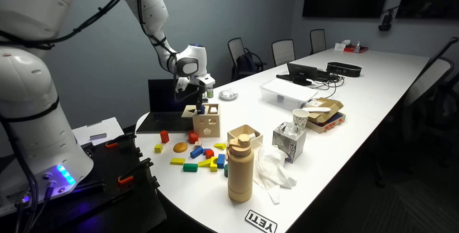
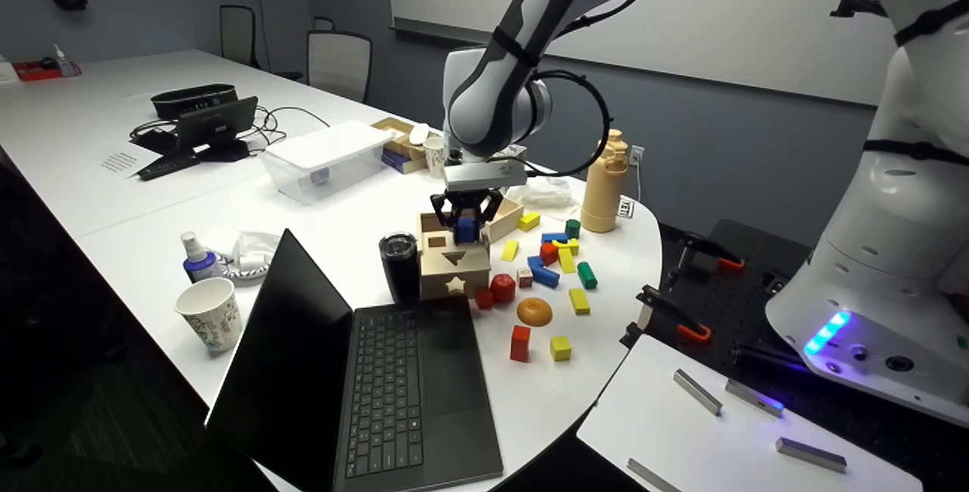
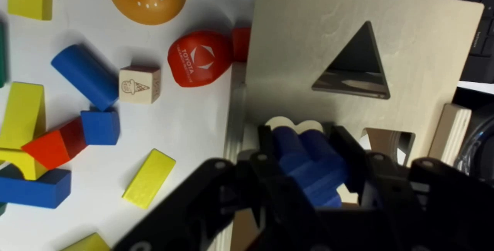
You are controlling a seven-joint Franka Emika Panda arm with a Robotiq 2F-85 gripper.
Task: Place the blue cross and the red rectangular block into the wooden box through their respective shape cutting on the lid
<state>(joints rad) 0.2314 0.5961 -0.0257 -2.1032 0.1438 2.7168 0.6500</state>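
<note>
your gripper (image 3: 303, 139) pinches the blue cross (image 3: 314, 168) at a lobed cut-out (image 3: 278, 121) in the lid (image 3: 297, 50) of the wooden box (image 1: 207, 125), presumably to match its outline; the depth is hidden. the red rectangular block (image 2: 520, 344) stands on the table (image 2: 545, 401), probably your next piece.

Box (image 1: 206, 125): on tabletop (image 2: 356, 228), between tumbler (image 2: 401, 269) and blocks (image 2: 543, 275)
Lid (image 3: 301, 61): on box, partly overhanging
Cross (image 3: 314, 162): in gripper (image 3: 304, 141), at lid

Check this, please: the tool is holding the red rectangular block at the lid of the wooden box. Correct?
Almost: the wrist view shows the tool holding the blue cross, not the red rectangular block, at the lid of the wooden box.
</note>
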